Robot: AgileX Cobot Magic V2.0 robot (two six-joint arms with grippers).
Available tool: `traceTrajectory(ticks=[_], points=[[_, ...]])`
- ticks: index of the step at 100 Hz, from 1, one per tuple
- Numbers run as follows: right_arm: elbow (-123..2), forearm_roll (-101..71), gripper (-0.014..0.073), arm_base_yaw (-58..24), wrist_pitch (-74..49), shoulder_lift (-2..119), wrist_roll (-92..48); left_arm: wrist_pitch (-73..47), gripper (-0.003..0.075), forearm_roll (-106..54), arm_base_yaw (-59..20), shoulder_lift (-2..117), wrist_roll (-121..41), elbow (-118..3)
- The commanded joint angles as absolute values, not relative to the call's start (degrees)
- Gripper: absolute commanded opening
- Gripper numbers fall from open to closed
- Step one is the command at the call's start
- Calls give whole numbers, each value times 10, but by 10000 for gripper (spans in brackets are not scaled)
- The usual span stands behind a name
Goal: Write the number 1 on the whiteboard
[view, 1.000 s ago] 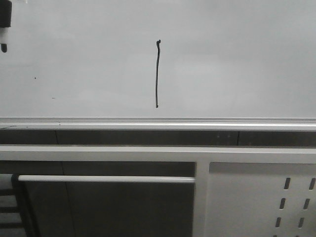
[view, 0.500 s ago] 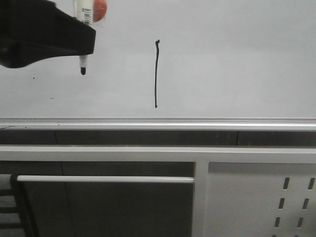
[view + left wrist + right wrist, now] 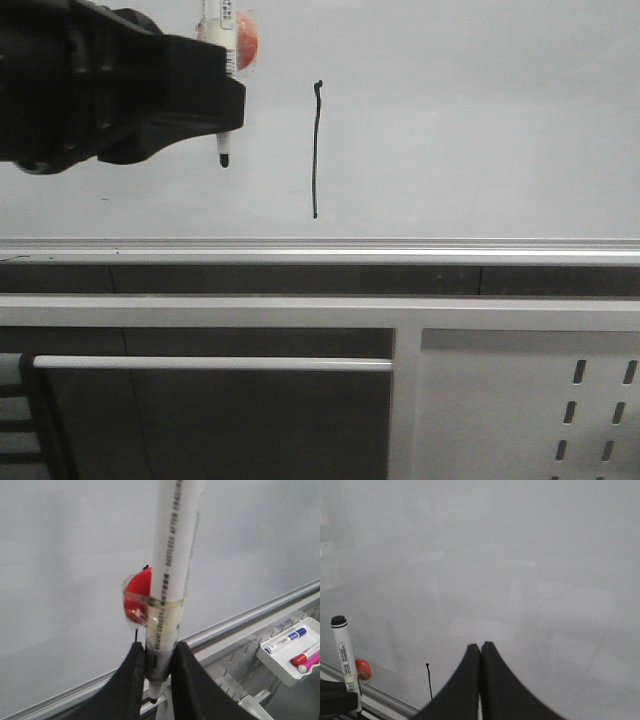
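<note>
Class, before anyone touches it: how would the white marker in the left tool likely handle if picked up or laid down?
The marker looks like a stiff, straight plastic tube, so probably rigid and light. Its round barrel might roll, though the red piece taped to it would likely stop that. Its smooth surface could slip in the left tool.

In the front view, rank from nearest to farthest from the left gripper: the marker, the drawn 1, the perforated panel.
1. Marker: held in the left gripper, tip pointing down in front of the whiteboard.
2. Number 1: on the board, just right of the gripper.
3. Perforated panel: lower right, below the board's rail.
</note>
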State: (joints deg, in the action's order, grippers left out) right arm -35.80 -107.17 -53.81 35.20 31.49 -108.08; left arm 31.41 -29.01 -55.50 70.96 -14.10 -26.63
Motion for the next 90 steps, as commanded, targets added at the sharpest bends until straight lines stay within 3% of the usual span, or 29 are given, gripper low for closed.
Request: traceTrajectory(ticks=[1, 40, 90], points=[[-374, -1063, -73, -536, 340, 315, -1088, 366, -17, -237, -531, 702, -89, -280], [-374, -1063, -73, -536, 361, 315, -1101, 410, -17, 99, -399, 730, 180, -252], [-374, -1063, -73, -536, 362, 315, -1101, 482, -17, 107, -352, 786, 188, -252]])
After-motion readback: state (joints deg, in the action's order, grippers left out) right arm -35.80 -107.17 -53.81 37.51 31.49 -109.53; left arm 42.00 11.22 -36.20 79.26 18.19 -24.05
